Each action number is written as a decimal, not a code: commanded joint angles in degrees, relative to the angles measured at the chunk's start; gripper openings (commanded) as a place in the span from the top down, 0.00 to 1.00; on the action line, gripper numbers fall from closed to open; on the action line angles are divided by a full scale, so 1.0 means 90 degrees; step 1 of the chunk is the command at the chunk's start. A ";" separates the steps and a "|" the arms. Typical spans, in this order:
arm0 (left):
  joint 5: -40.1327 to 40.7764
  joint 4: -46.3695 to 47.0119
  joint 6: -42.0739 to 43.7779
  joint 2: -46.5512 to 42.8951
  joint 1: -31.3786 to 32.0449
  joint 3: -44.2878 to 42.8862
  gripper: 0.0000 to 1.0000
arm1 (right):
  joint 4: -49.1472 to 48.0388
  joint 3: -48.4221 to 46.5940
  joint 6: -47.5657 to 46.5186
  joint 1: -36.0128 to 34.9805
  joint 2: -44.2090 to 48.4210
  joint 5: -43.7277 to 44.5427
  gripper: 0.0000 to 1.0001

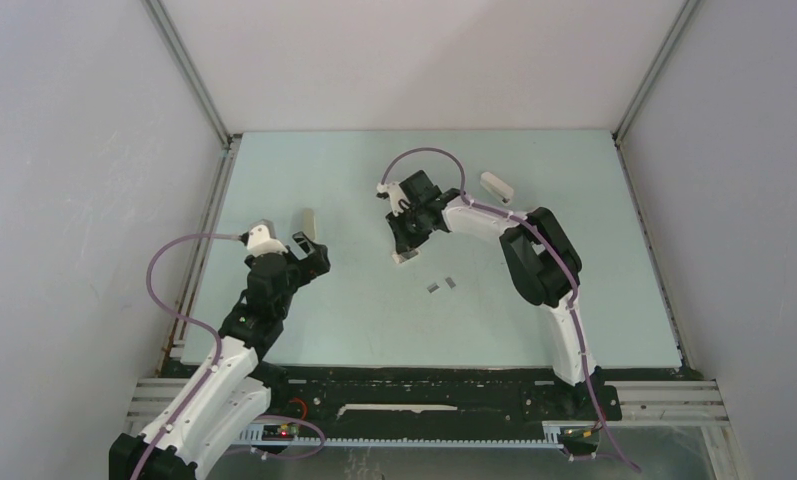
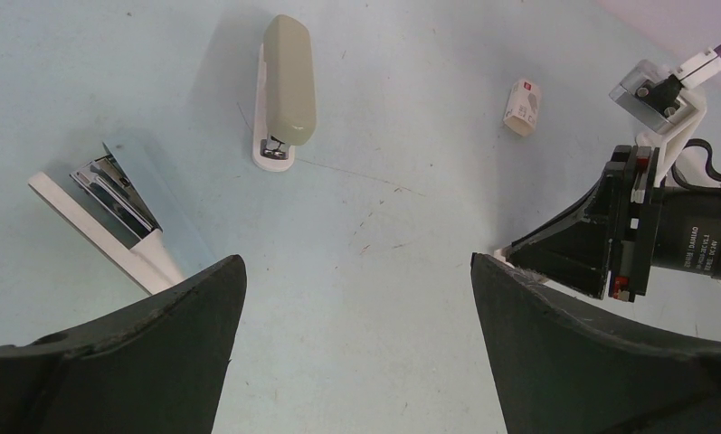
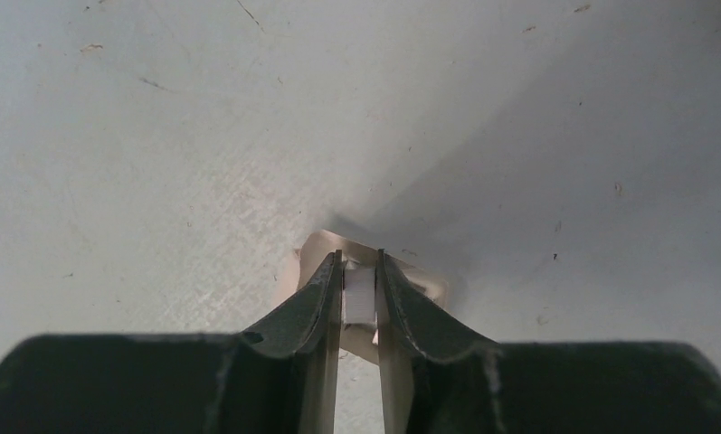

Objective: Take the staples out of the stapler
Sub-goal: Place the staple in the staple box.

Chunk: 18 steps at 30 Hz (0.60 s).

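My right gripper [image 1: 407, 232] [image 3: 359, 257] points down at the table's middle, nearly shut on a small staple piece at a small open beige-and-white box. Two small grey staples [image 1: 433, 288] [image 1: 450, 282] lie on the table just right of it. My left gripper [image 1: 312, 252] [image 2: 355, 262] hangs wide open over bare table at the left, with nothing between its fingers. In the left wrist view the right gripper [image 2: 564, 249] shows at the right edge.
A closed beige stapler [image 2: 289, 81] [image 1: 308, 222] lies just beyond the left gripper. An opened stapler [image 2: 112, 212] with a white base lies to its left. A small white box [image 2: 524, 104] and a pale oblong object [image 1: 496, 186] lie farther back. White walls enclose the table.
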<state>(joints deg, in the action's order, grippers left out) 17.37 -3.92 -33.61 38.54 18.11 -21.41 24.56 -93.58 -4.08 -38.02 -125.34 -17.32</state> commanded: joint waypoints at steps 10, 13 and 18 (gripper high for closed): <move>0.0007 0.0257 -0.0077 -0.0220 -0.0054 0.0181 0.00 | -0.0095 0.0196 -0.0113 -0.0064 0.0798 0.0395 0.68; -0.0002 0.0250 -0.0075 -0.0218 -0.0052 0.0180 0.00 | -0.0119 0.0243 -0.0138 -0.0068 0.0899 0.0418 0.68; -0.0015 0.0242 -0.0085 -0.0261 -0.0053 0.0177 0.00 | -0.0167 0.0290 -0.0167 -0.0063 0.0970 0.0450 0.70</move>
<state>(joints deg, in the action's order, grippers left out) 17.32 -3.90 -33.63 37.08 18.06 -21.32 24.56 -91.39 -4.64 -38.09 -120.33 -14.04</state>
